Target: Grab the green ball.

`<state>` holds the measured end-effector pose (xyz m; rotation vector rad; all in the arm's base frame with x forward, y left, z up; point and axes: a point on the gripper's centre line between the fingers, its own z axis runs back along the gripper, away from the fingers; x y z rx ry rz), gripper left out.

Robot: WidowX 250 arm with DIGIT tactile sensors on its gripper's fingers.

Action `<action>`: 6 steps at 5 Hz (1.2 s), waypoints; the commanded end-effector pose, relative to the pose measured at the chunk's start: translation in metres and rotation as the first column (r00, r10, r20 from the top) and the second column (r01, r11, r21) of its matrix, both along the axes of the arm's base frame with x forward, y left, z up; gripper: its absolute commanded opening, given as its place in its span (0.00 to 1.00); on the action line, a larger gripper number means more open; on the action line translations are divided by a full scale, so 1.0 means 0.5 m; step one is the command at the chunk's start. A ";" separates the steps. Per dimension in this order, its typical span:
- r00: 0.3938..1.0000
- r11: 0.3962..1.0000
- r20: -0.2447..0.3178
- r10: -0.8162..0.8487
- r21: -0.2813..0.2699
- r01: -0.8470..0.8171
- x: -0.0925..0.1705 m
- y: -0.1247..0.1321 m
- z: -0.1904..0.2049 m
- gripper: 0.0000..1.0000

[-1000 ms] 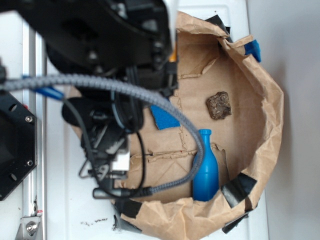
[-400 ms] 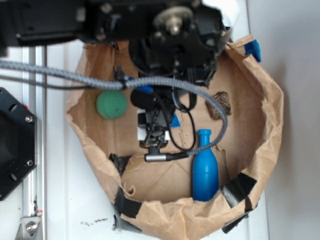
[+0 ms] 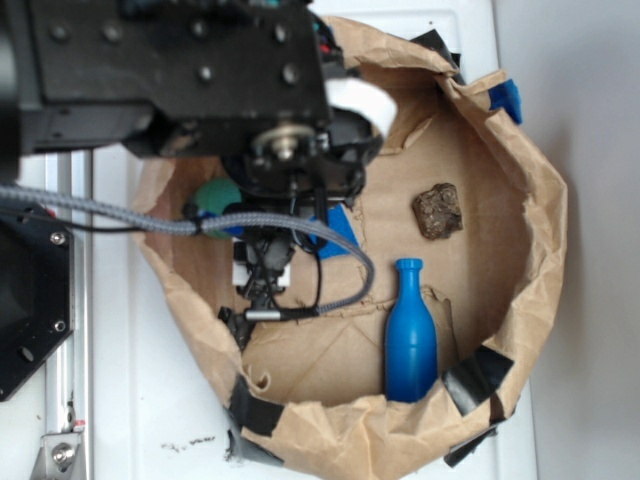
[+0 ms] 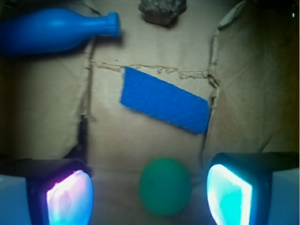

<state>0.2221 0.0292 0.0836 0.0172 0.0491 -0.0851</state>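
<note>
Gripper [image 4: 149, 190] spread wide, straddling the green ball [image 4: 165, 185] without contact; pre-grasp alignment step. Next likely: lower slightly onto the cardboard floor [image 4: 150, 136], then pinch.

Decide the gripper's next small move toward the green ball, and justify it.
Probably lower straight down, then close. In the wrist view the green ball lies between the open gripper's two fingers, roughly centred, resting untouched on the cardboard.
</note>
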 end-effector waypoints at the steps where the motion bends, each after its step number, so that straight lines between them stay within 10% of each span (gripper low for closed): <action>1: 1.000 1.000 -0.026 -0.015 0.008 0.015 -0.015 -0.003 -0.050 1.00; 6: 0.996 0.995 -0.083 -0.033 0.090 0.040 -0.044 0.014 -0.114 1.00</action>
